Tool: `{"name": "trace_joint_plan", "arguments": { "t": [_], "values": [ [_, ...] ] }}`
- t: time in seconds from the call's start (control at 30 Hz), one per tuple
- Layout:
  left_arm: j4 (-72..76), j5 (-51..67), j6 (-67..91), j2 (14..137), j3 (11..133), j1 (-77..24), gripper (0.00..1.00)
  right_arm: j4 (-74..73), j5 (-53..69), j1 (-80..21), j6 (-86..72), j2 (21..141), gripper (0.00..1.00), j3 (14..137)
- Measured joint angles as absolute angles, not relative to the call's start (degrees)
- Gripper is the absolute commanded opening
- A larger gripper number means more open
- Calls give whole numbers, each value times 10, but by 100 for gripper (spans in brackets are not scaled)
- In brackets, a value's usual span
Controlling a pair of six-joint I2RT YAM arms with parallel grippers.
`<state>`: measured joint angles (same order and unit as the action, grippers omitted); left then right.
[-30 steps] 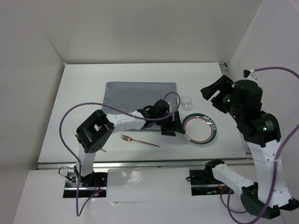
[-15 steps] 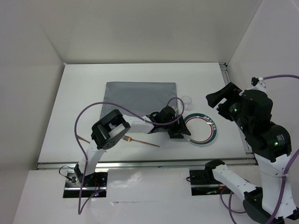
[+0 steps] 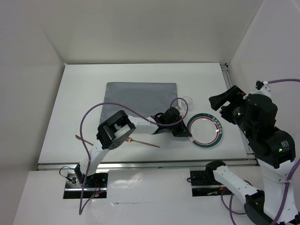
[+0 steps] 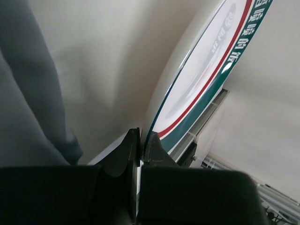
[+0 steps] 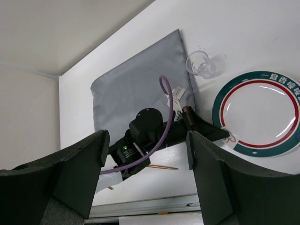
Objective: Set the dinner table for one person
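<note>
Across the whole view, worktop: large flat matte white rectangular top, aluminium rails along its near and right edges, carrying everything.
Plate: round, white, green and red rim bands; lies right of the grey rectangular cloth mat, not on it.
Left tool: clamped on the plate's left rim.
Right tool: fingers apart, holding nothing, raised at right.
Risk: the thin rim pinch may slip if the plate tips, and the small clear glass cup just beyond could be knocked.
Surface: smooth, so the plate likely slides easily.
Room: plain white walls left, far and right.
</note>
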<state>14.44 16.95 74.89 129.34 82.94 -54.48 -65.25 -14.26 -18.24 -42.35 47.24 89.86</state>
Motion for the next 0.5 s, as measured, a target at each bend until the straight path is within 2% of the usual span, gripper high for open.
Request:
{"name": "trace_joint_plan", "arguments": {
  "t": [0.2, 0.4, 0.5],
  "values": [
    [83, 176, 696, 1251, 828, -550, 0, -653, -144, -182, -425, 467, 78, 890],
    [-8, 203, 623, 1137, 828, -545, 0, -651, -146, -182, -425, 467, 78, 884],
    [-46, 234, 583, 1080, 833, -512, 0, -646, -146, -182, -425, 467, 78, 884]
  ]
}}
